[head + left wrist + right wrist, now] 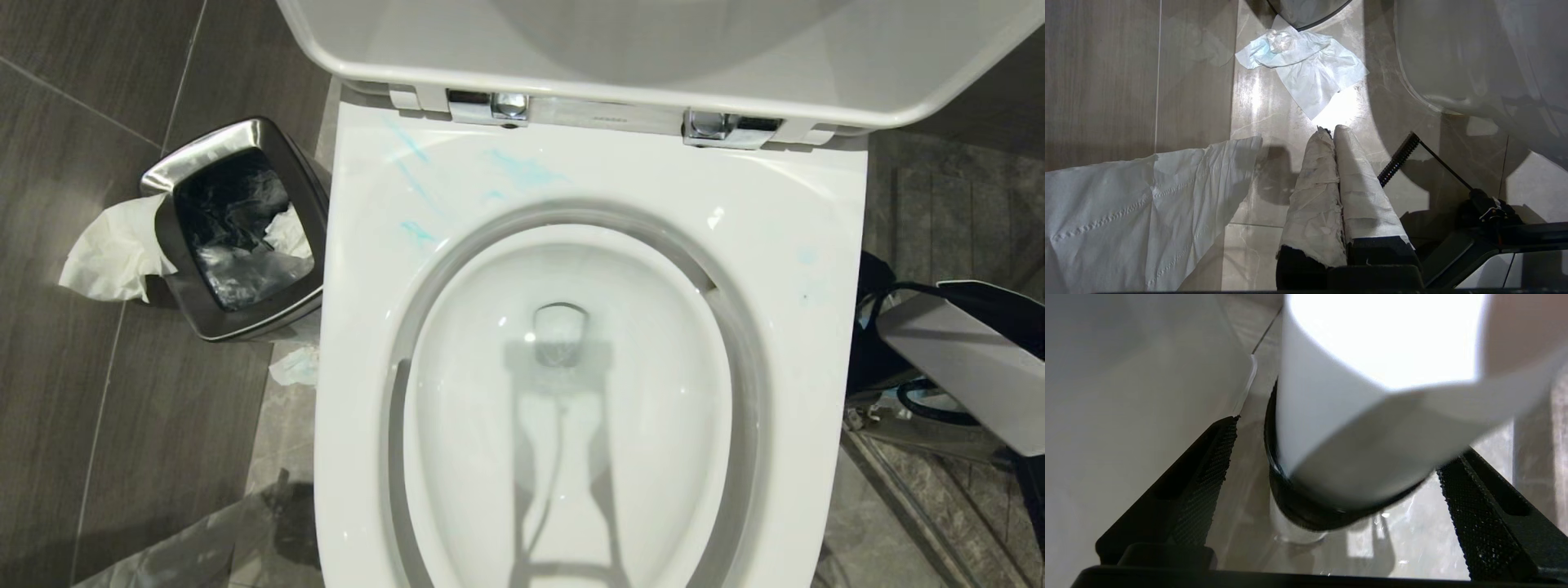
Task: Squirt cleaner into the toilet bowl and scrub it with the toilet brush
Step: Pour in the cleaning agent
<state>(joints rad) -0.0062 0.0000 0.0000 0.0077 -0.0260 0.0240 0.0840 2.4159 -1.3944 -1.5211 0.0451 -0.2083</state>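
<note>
The room is a bathroom with a floor point(98, 392) of large dark grey tiles, with a paler marbled strip running along each side of the toilet. The toilet bowl point(588, 367) fills the middle of the head view, glossy white, its long axis running from the hinges toward the robot, the narrow end of the oval nearest the robot. Its lid point(653, 49) stands raised at the back on two chrome hinges point(490, 106). Thin turquoise smears of cleaner point(522, 171) lie on the back rim, mostly toward the robot's left; a fainter spot sits on the right rim.

On the robot's left, just beside the bowl, stands one steel waste bin point(237, 229) with a black liner and white paper hanging over its edge. One crumpled tissue point(1302, 65) lies on the floor near the bowl's base, and one flat sheet of paper point(1135, 212) lies closer to the left arm.

The left pincer point(1331, 130), its fingers wrapped in pale tape, hangs closed over the floor, holding nothing.

The right pincer point(1331, 465), beside the bowl on the robot's right, is spread wide around a white cylinder point(1339, 416) seated in a black ring; neither finger touches it. Which thing the cylinder is I cannot tell.
</note>
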